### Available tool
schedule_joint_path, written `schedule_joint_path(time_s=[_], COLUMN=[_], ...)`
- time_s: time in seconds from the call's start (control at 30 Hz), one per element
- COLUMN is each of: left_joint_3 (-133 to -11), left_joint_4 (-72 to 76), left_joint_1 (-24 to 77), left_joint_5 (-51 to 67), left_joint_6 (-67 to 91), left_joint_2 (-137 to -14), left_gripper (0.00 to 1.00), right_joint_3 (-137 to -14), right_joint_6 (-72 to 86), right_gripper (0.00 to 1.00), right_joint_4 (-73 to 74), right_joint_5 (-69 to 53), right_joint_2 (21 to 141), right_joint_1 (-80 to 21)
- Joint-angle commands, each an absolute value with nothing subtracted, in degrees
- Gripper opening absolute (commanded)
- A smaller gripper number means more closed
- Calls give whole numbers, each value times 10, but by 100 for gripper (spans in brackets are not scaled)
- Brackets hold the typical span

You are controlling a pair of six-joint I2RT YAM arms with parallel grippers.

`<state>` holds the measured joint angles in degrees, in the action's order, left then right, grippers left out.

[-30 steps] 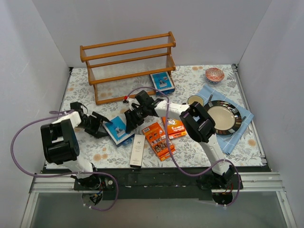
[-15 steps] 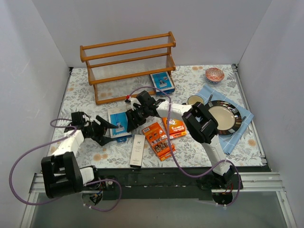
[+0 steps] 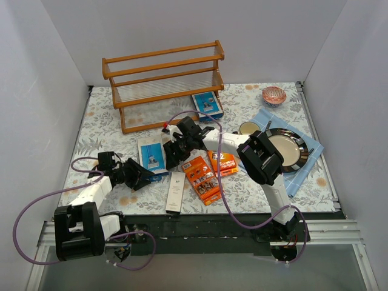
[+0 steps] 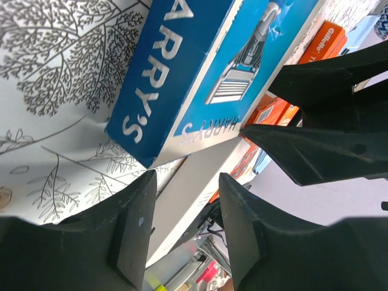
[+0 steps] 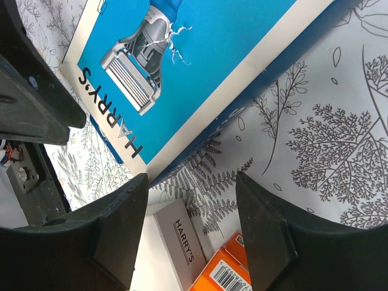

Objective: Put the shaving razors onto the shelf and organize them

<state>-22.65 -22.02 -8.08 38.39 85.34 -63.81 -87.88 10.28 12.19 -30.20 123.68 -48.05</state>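
The wooden shelf (image 3: pixel 162 77) stands at the back of the table. One blue razor pack (image 3: pixel 208 104) lies by its right foot. The other blue pack (image 3: pixel 151 155) lies flat mid-table; it also shows in the left wrist view (image 4: pixel 182 73) and the right wrist view (image 5: pixel 182 73). Two orange packs (image 3: pixel 202 179) (image 3: pixel 224 162) and the slim white box (image 3: pixel 175 191) lie nearer me. My left gripper (image 3: pixel 142 176) (image 4: pixel 187 182) is open and empty, just left of the blue pack's near corner. My right gripper (image 3: pixel 171 155) (image 5: pixel 191 182) is open and empty at the pack's right edge.
A dark-rimmed plate (image 3: pixel 286 149) sits on a blue cloth (image 3: pixel 306 173) at the right, with a small cup (image 3: pixel 248 128) and a patterned bowl (image 3: pixel 274 95) behind it. White walls close in the left, back and right.
The blue pack has shifted a little toward the shelf and turned to lie flat and square. My left gripper has moved a little nearer me and slightly right. My right gripper barely moved.
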Motion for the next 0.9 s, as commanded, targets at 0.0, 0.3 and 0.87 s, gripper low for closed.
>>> schedule_joint_path(time_s=[0.0, 0.3, 0.87], left_joint_3=[-215, -221, -196], left_joint_4=[-176, -183, -120], left_joint_1=[-71, -67, -46], left_joint_5=[368, 321, 366], left_joint_6=[854, 848, 861], left_joint_2=[-647, -664, -674], left_gripper=[44, 48, 40], right_joint_3=[-872, -875, -877], right_joint_6=[101, 138, 158], right_gripper=[67, 66, 66], right_joint_4=[113, 96, 81], right_joint_5=[-315, -339, -345], right_joint_2=[1213, 1218, 1250], right_joint_1=[-476, -463, -466])
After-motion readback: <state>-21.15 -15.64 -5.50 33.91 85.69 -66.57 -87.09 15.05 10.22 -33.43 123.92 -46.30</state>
